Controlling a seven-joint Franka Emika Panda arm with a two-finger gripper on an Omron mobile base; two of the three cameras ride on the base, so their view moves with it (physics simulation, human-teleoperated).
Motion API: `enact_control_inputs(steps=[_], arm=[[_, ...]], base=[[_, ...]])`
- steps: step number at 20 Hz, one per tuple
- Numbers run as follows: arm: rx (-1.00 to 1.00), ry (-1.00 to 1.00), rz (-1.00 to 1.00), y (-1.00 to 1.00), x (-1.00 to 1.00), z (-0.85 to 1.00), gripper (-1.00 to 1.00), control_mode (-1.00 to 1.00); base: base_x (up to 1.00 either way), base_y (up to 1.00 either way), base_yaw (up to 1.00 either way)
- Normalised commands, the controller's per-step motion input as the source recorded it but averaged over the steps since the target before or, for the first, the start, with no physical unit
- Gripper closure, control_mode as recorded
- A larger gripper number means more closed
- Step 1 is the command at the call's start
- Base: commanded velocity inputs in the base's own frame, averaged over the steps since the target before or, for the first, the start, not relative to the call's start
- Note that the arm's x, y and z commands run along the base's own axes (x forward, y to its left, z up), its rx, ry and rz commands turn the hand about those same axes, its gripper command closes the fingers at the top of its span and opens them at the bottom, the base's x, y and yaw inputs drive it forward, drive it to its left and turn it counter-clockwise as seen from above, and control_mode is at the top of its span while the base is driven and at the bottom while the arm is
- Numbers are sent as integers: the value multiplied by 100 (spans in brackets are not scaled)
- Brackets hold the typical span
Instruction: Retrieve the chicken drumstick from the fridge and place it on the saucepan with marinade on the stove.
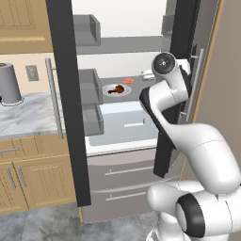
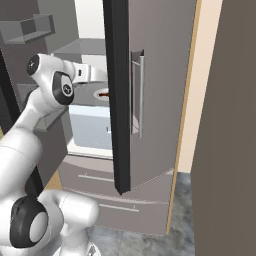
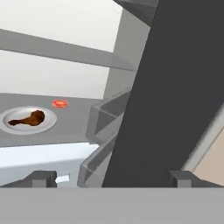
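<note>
The chicken drumstick (image 1: pixel 116 89) lies on a small white plate (image 1: pixel 109 92) on a grey shelf (image 1: pixel 136 94) inside the open fridge (image 1: pixel 117 155), towards the left of the shelf. In the hand view it sits at the far left (image 3: pixel 29 119), dark reddish-brown, with a small flat red-orange item (image 3: pixel 60 103) just beyond it to the right. Further right come the grey door bins (image 3: pixel 105 118) and the dark edge of the right fridge door (image 3: pixel 170 92). The tool (image 3: pixel 111 178) hangs well short of the drumstick, fingers (image 3: pixel 41 178) spread wide with nothing between them. In the left base view a grey cylinder (image 1: pixel 9 84) stands on the marble surface (image 1: pixel 28 115) far left.
</note>
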Motion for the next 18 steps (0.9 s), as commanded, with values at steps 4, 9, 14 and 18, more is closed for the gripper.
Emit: enact_control_inputs(steps=[4,9,14,18], arm=[[-2,0,-4,-72,-1,-24,-100,-100],[-4,0,-14,-94,-17,-29,-100,-100],[-6,0,-25,-100,-34,-35,-100,-100],[-7,4,-29,-98,-19,-38,-100,-100]], base=[[0,0,0],[0,0,0],[0,0,0],[0,0,0]])
